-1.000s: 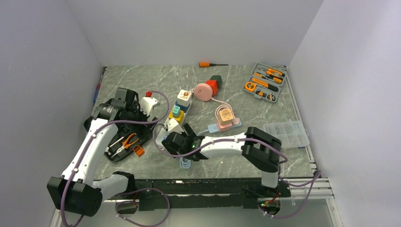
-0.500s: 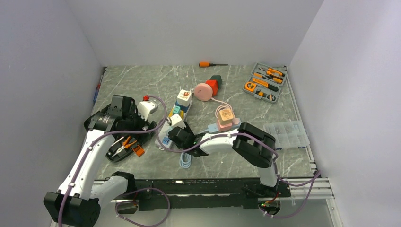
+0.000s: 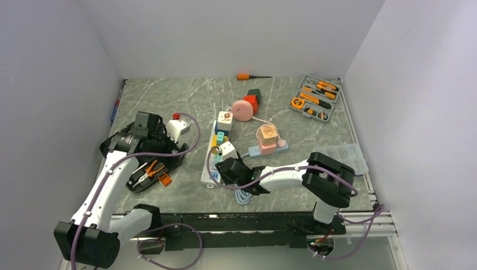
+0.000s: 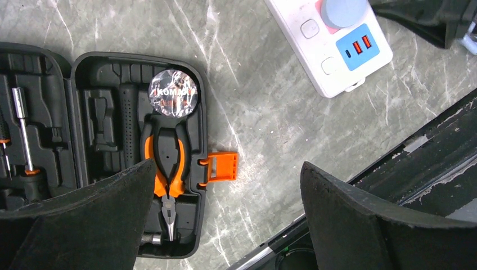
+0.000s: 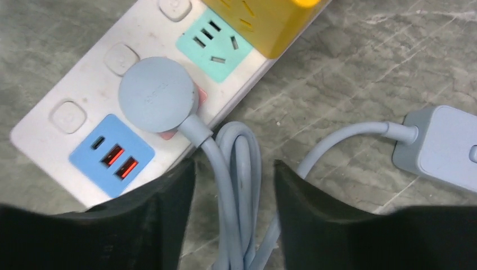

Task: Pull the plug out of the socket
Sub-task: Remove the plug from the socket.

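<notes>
A round grey-blue plug (image 5: 157, 95) sits in the pink socket of a white power strip (image 5: 146, 39), beside its blue USB panel. The plug's grey cable (image 5: 222, 169) runs down in loops between the fingers of my right gripper (image 5: 233, 166). The jaws straddle the loops, half narrowed, with a gap on each side. In the top view that gripper (image 3: 226, 169) is just right of the strip's (image 3: 216, 147) near end. My left gripper (image 4: 228, 169) hangs wide open over the black tool case (image 4: 107, 107), holding nothing. The strip's end (image 4: 332, 56) shows at that view's upper right.
A yellow adapter (image 5: 270, 17) and others fill the strip's far sockets. A grey inline box (image 5: 444, 146) lies on the cable to the right. Farther back are a pink reel (image 3: 243, 109), a light blue strip with a pink block and a tan cube (image 3: 267, 140), a grey tool tray (image 3: 315, 97), a clear box (image 3: 340, 154) and an orange screwdriver (image 3: 247, 76).
The right gripper's jaws have narrowed from wide open around the cable. It shifted right, and the power strip swung rightward with it. The left arm moved only slightly.
</notes>
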Controlling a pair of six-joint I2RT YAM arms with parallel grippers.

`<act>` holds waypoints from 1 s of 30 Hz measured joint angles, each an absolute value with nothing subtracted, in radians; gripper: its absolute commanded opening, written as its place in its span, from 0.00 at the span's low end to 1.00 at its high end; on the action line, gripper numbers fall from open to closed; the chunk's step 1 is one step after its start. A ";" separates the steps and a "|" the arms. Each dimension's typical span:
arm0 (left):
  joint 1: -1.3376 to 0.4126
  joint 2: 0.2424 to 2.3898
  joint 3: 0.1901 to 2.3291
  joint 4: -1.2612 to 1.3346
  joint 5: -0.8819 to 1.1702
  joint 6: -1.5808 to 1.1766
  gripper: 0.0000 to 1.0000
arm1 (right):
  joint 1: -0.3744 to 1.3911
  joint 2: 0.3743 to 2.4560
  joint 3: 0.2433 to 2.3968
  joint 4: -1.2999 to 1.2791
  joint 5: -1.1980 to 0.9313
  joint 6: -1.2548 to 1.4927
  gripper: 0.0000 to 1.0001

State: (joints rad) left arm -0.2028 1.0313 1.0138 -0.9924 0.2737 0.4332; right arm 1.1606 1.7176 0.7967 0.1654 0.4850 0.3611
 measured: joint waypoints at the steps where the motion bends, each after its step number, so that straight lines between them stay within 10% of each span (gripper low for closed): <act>1: -0.203 1.031 1.014 -0.993 0.274 0.434 0.99 | 1.161 1.707 0.792 0.163 0.479 0.366 0.70; 13: -0.208 1.003 1.015 -1.013 0.271 0.484 0.99 | 1.161 1.763 0.854 0.130 0.465 0.322 0.51; 22: -0.416 0.794 1.014 -1.025 0.231 0.650 0.99 | 1.159 1.782 0.856 0.182 0.443 0.294 0.02; 30: -0.686 0.768 0.805 -0.822 0.102 0.747 0.99 | 1.119 1.747 0.857 0.149 0.328 0.302 0.00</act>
